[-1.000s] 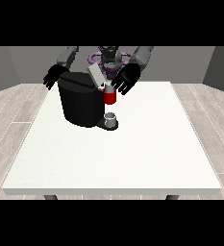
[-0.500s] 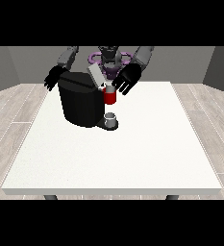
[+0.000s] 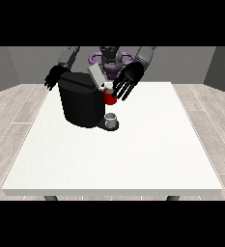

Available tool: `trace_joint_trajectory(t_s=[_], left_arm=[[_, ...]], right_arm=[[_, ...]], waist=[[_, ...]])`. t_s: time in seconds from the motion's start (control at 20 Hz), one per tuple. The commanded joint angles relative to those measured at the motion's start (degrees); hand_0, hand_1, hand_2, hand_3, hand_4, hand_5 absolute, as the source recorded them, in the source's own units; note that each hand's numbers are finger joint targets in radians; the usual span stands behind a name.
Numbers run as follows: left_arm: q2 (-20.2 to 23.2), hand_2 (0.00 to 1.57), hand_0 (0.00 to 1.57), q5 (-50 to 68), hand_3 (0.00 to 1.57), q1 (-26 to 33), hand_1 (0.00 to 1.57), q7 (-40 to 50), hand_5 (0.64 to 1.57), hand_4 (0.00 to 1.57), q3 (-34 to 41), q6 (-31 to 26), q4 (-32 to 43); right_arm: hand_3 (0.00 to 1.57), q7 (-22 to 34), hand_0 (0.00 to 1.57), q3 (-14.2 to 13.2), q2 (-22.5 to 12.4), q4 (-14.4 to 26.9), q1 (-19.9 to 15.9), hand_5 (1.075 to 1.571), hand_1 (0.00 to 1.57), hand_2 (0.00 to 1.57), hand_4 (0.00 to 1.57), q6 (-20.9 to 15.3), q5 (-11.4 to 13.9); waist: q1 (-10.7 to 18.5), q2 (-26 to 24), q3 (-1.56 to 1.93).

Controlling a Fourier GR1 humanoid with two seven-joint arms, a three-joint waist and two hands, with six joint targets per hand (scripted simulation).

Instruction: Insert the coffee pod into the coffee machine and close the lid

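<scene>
Your hand at the view's right (image 3: pixel 129 79) hangs with its fingers straight and spread, pointing down over the front of the coffee machine (image 3: pixel 83 100); it is released and grasps nothing. Just under those fingers sits a red thing at the machine (image 3: pixel 110 98), and beside it the lid (image 3: pixel 97 77) stands tilted up, not yet closed. Your hand at the view's left (image 3: pixel 53 78) shows behind the machine's far corner, fingers relaxed, holding nothing.

On the machine's base, below the red thing, stands a small grey thing (image 3: pixel 111 118); you cannot tell from here whether it is the pod or a cup. The pod itself does not plainly show.

The risk now is in the lid. If you sweep down from this angle, the spread fingers may catch the lid's edge sideways and skid the machine across the counter (image 3: pixel 133 154) instead of shutting it. You might also close it on an unseated pod.
</scene>
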Motion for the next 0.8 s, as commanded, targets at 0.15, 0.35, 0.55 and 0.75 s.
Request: trace_joint_trajectory(t_s=[0.15,0.35,0.55,0.75], left_arm=[[0.6,0.0,0.0,-0.37,0.0,-0.03,0.0,0.44,1.571,0.0,0.73,-1.79,0.99],[-2.76,0.0,0.0,-1.39,0.0,0.76,0.0,1.79,1.571,0.0,-1.16,-2.17,-1.68],[-2.19,0.0,0.0,-0.68,0.0,4.11,0.0,0.95,1.571,0.0,0.04,-2.4,-1.25],[-8.33,0.0,0.0,0.99,0.0,7.11,0.0,3.55,1.571,0.0,-0.19,-2.93,-2.97]], right_arm=[[0.0,1.64,0.0,1.9,1.06,-0.49,1.38,1.571,0.0,0.0,0.39,-1.14,1.52],[0.0,-2.41,0.0,-1.84,-0.52,3.91,0.86,1.571,0.0,0.0,0.42,-1.03,0.17],[0.0,-0.9,0.0,-1.26,-0.32,1.94,4.75,1.571,0.0,0.0,0.38,0.8,-2.09],[0.0,1.13,0.0,-2.44,-0.58,3.71,5.66,1.571,0.0,0.0,0.39,0.21,-2.91]], waist=[[0.04,-1.79,-0.11],[2.8,-3.54,-0.09],[2.68,-7.03,-0.1],[5.6,-12.47,-0.11]])
